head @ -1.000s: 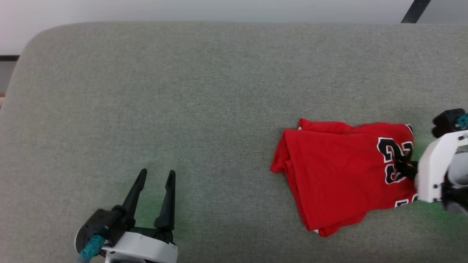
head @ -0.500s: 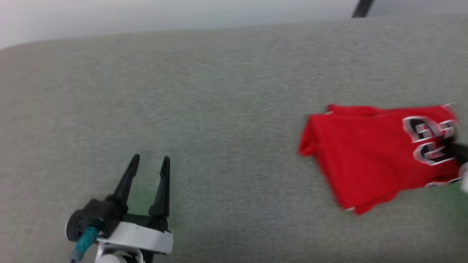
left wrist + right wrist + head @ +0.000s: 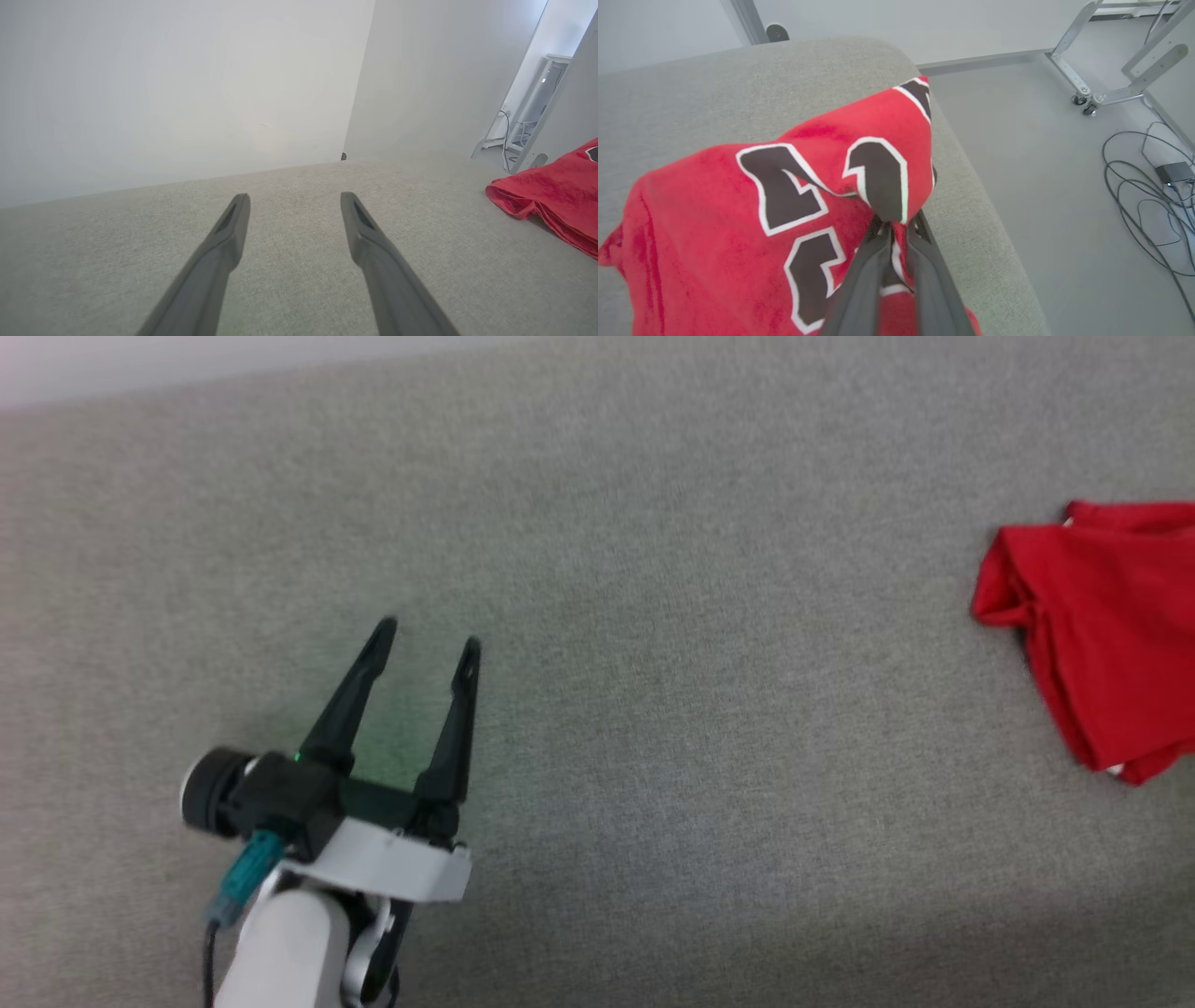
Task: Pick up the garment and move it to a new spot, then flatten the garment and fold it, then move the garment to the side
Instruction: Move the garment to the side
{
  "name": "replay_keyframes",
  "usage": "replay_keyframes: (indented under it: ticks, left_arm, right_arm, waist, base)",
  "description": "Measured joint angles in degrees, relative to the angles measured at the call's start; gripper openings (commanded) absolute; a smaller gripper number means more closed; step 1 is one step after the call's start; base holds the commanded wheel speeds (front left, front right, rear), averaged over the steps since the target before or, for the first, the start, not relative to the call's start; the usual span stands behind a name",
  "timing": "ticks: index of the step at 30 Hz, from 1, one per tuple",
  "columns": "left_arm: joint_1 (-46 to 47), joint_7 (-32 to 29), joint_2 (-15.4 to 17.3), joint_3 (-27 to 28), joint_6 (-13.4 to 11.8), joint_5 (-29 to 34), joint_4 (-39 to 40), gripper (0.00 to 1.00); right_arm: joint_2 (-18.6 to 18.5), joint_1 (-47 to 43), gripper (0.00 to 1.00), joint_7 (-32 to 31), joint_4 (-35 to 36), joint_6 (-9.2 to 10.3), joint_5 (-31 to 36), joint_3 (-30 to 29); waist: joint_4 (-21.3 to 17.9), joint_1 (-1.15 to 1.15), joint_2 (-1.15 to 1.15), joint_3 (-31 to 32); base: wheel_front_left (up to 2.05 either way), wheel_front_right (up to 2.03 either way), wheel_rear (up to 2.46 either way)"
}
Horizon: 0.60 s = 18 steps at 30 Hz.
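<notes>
Grey surface (image 3: pixel 653 709): right claw (image 3: pixel 899 224) pinches the jersey (image 3: pixel 691 242) for moving, left claw (image 3: pixel 428 637) gapes empty. Next, seemingly, a release.

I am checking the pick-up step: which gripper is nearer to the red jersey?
Right. The right gripper is shut on a fold of the jersey; the left gripper hovers open over the grey cushion, well apart from it.

Grey fabric surface (image 3: pixel 653 616) beneath white wall (image 3: pixel 163 84); grey floor (image 3: pixel 1031 154) — cables (image 3: pixel 1150 196), wheeled metal frame (image 3: pixel 1070 30).
</notes>
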State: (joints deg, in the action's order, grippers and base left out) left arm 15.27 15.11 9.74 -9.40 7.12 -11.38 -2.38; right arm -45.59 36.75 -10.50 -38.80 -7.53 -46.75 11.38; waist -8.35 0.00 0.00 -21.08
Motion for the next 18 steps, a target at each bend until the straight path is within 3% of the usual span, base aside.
replay_keyframes:
  ticks: [9,18]
  left_arm:
    - [5.05,-0.41,1.77,-2.56,0.18,0.31,-0.03,1.0]
    - [7.44,-0.47,3.07,-3.38,0.18,1.0,0.34,1.0]
  right_arm:
    - [2.93,8.25,0.0,9.16,-10.9,0.0,9.09,-0.85]
    - [7.23,14.55,0.0,13.61,-20.93,0.0,15.79,-0.59]
  waist:
    - [-0.72,0.0,0.0,-5.4]
    - [-1.09,0.0,0.0,-9.11]
  base:
    - [0.0,0.0,0.0]
    - [0.0,0.0,0.0]
